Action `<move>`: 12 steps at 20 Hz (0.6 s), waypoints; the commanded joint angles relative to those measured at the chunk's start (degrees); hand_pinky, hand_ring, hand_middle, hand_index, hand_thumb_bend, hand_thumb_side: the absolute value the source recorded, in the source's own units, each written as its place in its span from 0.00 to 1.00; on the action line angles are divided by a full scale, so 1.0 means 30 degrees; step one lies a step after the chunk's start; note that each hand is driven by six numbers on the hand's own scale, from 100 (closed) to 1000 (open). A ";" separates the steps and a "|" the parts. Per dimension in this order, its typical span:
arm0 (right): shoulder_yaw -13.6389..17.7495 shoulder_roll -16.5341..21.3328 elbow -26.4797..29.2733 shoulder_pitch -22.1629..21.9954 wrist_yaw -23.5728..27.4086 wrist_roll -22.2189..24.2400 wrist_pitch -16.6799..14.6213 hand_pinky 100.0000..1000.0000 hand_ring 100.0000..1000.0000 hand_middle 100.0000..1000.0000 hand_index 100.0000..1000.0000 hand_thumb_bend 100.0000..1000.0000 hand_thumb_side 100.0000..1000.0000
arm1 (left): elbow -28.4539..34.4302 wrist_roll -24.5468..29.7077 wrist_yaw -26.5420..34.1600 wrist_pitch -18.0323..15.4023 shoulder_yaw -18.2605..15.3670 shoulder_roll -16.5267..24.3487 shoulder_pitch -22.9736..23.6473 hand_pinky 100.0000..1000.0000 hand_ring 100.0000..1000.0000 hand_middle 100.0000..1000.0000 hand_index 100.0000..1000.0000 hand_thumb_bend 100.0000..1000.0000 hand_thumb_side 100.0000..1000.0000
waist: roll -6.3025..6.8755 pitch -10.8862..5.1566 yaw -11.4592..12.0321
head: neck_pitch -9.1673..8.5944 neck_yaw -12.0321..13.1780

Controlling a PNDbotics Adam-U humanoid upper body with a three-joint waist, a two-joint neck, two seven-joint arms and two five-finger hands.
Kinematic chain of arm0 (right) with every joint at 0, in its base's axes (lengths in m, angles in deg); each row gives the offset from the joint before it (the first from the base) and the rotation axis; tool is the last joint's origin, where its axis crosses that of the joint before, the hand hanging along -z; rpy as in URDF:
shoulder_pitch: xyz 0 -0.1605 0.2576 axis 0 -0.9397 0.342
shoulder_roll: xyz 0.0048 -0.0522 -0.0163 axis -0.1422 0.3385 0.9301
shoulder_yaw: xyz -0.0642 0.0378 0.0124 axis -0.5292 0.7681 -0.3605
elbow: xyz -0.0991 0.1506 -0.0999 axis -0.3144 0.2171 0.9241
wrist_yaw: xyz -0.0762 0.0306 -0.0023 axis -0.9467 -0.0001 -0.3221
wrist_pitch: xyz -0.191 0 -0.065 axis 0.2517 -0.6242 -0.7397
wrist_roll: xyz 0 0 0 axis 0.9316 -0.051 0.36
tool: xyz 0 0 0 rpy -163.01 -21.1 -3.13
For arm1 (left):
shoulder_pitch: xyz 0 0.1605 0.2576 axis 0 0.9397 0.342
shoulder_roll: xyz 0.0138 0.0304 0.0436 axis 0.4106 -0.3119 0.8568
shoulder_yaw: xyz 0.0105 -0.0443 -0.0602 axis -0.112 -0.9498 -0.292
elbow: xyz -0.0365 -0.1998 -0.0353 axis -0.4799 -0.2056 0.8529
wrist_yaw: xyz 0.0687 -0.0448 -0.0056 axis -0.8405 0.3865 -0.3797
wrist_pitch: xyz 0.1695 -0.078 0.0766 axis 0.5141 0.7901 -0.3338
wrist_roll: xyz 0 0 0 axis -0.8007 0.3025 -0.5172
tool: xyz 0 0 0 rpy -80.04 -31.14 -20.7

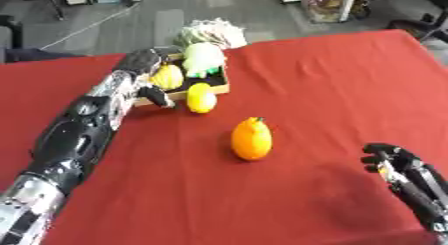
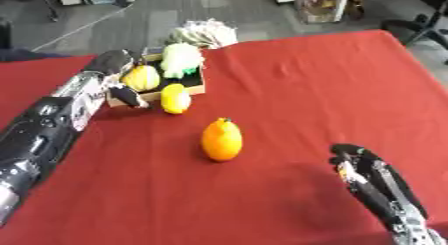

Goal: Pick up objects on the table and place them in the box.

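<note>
Box (image 1: 219, 87) with two objects; two on cloth; left hand (image 1: 149, 74) unclear; right hand (image 2: 363, 166) open, empty.

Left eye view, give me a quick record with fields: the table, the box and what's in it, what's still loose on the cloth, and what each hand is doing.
table: red cloth
box: wooden box near the far left edge of the table
in box: yellow gourd-shaped fruit, pale green item
beside box: yellow fruit, on the cloth at the box's front edge
loose on cloth: orange fruit, mid-table
left hand: at the box, by the gourd; grip unclear
right hand: lower right, fingers open, holding nothing
behind box: pale bundle
</note>
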 commanded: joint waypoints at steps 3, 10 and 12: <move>0.0109 0.0123 0.0198 0.0240 0.0084 0.0058 0.0005 0.72 0.72 0.71 0.76 0.00 0.49 | 0.0716 -0.1238 0.0051 0.0597 -0.0126 0.0416 -0.0261 0.84 0.76 0.77 0.82 0.79 0.26 | -0.0163 -0.0052 0.0070 | -0.0231 -0.0076; 0.0126 0.0133 0.0188 0.0247 0.0062 0.0072 0.0008 0.72 0.72 0.71 0.76 0.00 0.48 | 0.1118 -0.2611 0.0833 0.1112 -0.0066 0.0636 -0.0230 0.84 0.76 0.78 0.80 0.79 0.25 | -0.0168 -0.0105 0.0173 | -0.0216 -0.0130; 0.0130 0.0132 0.0190 0.0255 0.0057 0.0075 0.0005 0.72 0.72 0.71 0.76 0.00 0.48 | 0.1152 -0.2593 0.0933 0.1092 -0.0012 0.0673 -0.0211 0.83 0.76 0.78 0.80 0.79 0.25 | -0.0174 -0.0121 0.0190 | -0.0221 -0.0145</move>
